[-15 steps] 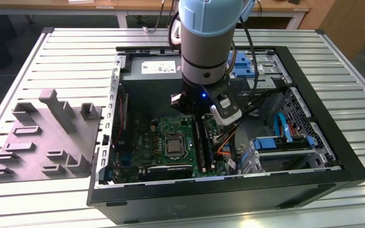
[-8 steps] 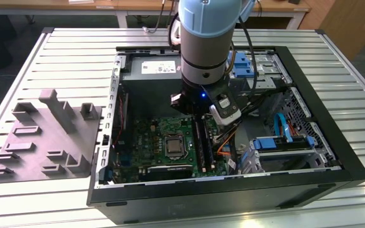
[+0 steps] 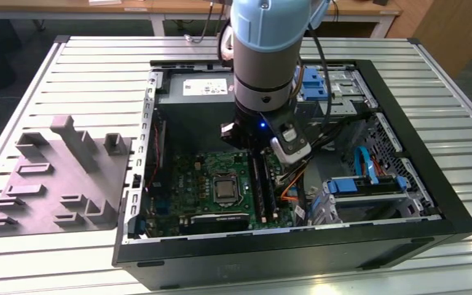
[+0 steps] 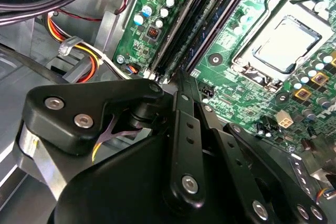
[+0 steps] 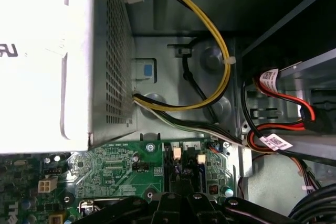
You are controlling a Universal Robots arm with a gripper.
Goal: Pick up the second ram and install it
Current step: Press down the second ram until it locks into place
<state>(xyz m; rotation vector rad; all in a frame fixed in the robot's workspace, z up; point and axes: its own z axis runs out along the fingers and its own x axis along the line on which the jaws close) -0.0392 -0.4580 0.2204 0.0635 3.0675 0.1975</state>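
1. The ribbed silver metal counter point(image 3: 96, 74) carries an open black computer case point(image 3: 400, 233), laid on its side so the inside faces up for the arm to reach down into it.
2. On the exterior view's left of the case lies a grey moulded parts tray point(image 3: 56, 184) with upright ridges, probably a holder for components.
3. The grey and pale blue robot arm point(image 3: 265, 55) comes straight down into the case, over the right part of the green motherboard point(image 3: 195, 178).
4. The grey perforated power-supply box point(image 5: 79, 61) sits at the far end of the case, with yellow and black cables running from it.
5. The black gripper point(image 4: 181, 80) is low over the long black memory slots point(image 4: 189, 24), its linkage lined up along them, as suits pressing a stick in.
6. The jaws are shut; whether they are pinching anything thin, I cannot tell; the second ram itself I cannot make out, so I cannot place it.
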